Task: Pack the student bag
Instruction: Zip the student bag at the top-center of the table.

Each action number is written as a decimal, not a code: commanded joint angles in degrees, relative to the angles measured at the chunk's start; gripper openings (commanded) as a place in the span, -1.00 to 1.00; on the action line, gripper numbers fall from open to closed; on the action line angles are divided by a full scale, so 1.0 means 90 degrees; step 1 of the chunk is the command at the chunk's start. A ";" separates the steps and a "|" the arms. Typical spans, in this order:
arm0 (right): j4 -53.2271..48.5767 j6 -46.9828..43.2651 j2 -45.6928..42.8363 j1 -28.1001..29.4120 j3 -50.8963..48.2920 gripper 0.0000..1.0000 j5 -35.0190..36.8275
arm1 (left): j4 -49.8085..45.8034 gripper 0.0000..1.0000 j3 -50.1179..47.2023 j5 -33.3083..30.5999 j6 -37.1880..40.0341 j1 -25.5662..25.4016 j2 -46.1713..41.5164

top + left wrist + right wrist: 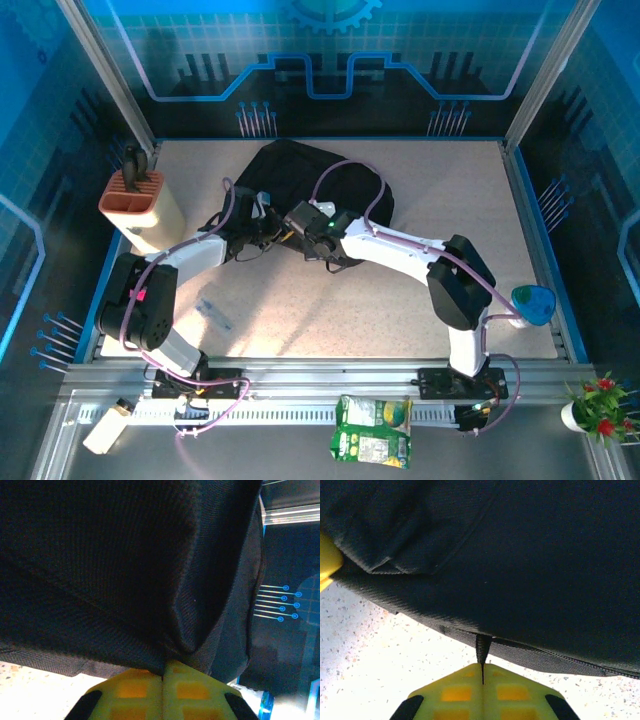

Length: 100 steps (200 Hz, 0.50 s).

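On the table (pixel 450 200), my left end effector (pixel 163 672) and right end effector (pixel 482 667) each pinch the bag (pixel 295 170) edge; packing looks barely begun.

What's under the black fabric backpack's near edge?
Visible: speckled beige tabletop beneath the black fabric backpack's lifted near hem. Anything farther under it is covered by the fabric.

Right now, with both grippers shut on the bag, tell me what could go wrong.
The left gripper pinches only a small fold of the student bag; the fabric may slip out when pulled. The right gripper holds just a thin black tab at the bag's edge, which could slide free. In the top view both grippers sit close together, so they might bump.
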 commanded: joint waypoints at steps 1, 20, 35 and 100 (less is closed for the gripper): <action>-0.0172 0.0116 -0.0509 -0.0115 -0.0295 -1.00 0.0405 | -0.0213 -1.00 0.0227 -0.0280 0.0127 -0.0071 -0.0197; -0.0131 0.0082 -0.0923 -0.0152 -0.0651 -1.00 0.0417 | -0.0425 -1.00 0.0259 -0.0481 0.0227 -0.0042 -0.0242; -0.0130 0.0032 -0.1263 -0.0171 -0.0935 -1.00 0.0432 | -0.0427 -1.00 0.0245 -0.0539 0.0237 -0.0014 -0.0255; -0.0371 0.0197 -0.2105 -0.0434 -0.1911 -1.00 0.0207 | -0.0474 -1.00 0.0291 -0.0610 0.0243 0.0035 -0.0182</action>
